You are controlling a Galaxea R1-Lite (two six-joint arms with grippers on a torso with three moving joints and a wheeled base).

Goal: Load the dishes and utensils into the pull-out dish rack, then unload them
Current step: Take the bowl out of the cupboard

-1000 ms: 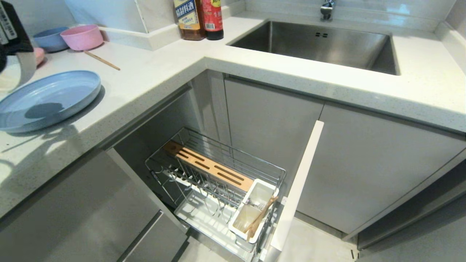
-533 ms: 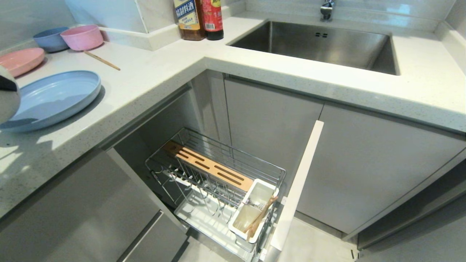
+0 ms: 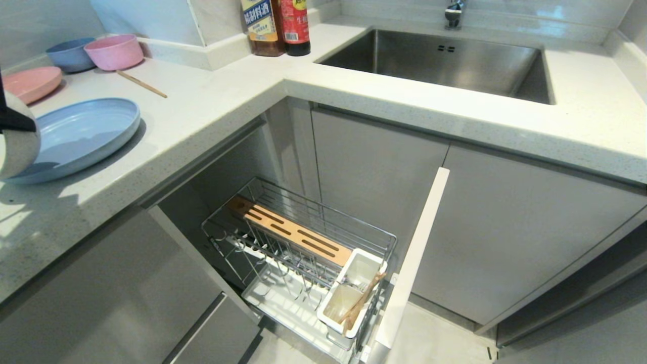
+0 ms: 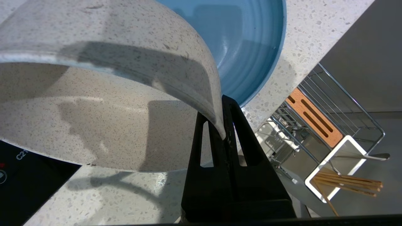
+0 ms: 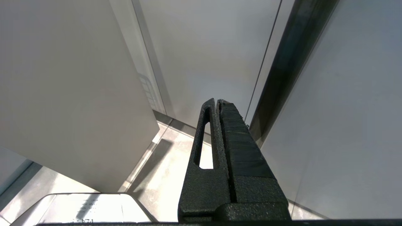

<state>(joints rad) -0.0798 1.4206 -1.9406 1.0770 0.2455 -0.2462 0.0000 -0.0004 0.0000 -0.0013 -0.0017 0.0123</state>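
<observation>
Bowl, cream, speckled: pinched by its rim in the closed left gripper, held above the near left tabletop; a second ago it sat higher at the left edge under the arm, now it shows lower and nearer the rack side. Judged: lowering to set it down is under way.
Right gripper: closed on nothing, parked low by the cabinet fronts.
Pull-out dish rack: drawn out, near centre; wire slots bare; chopsticks and fork already stand in its white cup.
Blue plate: left tabletop, not yet loaded.
One chopstick: far left.
</observation>
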